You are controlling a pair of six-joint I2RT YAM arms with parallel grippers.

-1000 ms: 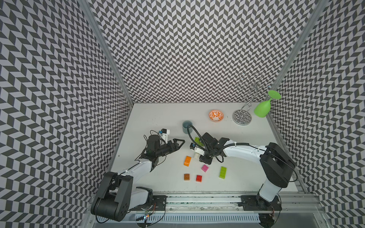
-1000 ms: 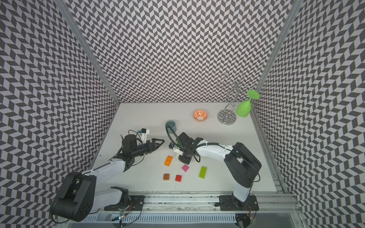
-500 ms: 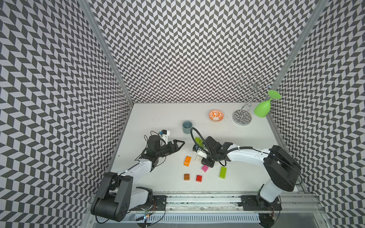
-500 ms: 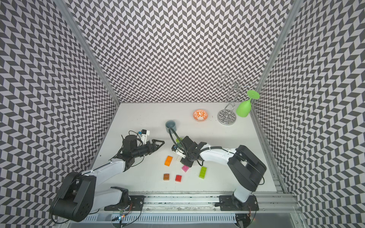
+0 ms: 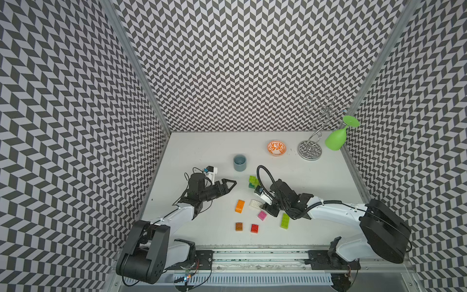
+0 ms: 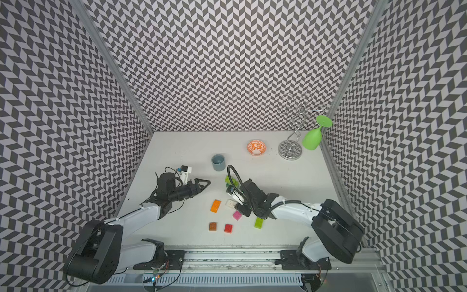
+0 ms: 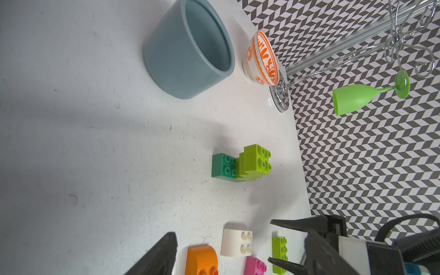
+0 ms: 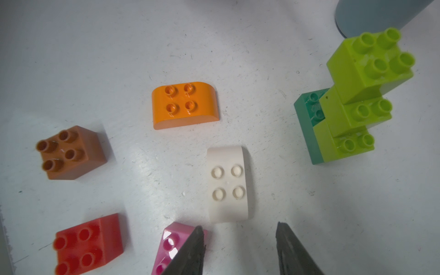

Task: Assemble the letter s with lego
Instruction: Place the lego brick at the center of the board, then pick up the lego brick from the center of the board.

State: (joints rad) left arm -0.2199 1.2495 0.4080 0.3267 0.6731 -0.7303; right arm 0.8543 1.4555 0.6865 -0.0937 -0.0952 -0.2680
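The lego lies spread over the table. A stepped stack (image 5: 252, 182) (image 8: 345, 102) of a dark green brick and lime green bricks stands behind the loose ones. These are orange (image 5: 239, 205), white (image 5: 255, 203) (image 8: 227, 184), pink (image 5: 262, 215), brown (image 5: 239, 226), red (image 5: 254, 228) and an oblong lime brick (image 5: 285, 221). My right gripper (image 5: 267, 209) (image 8: 239, 228) is open and empty. Its tips are just short of the white brick, and one finger (image 8: 190, 250) overlaps the pink brick. My left gripper (image 5: 231, 185) (image 6: 204, 184) hangs open and empty, left of the stack.
A grey-blue cup (image 5: 239, 162) stands behind the stack. Further back right are an orange-patterned bowl (image 5: 276, 148) and a wire rack (image 5: 310, 149) holding a green goblet (image 5: 336, 137). Patterned walls close in three sides.
My right gripper has opened and drawn back toward the front right. The white brick now lies slightly nearer the front. The left arm has hardly moved.
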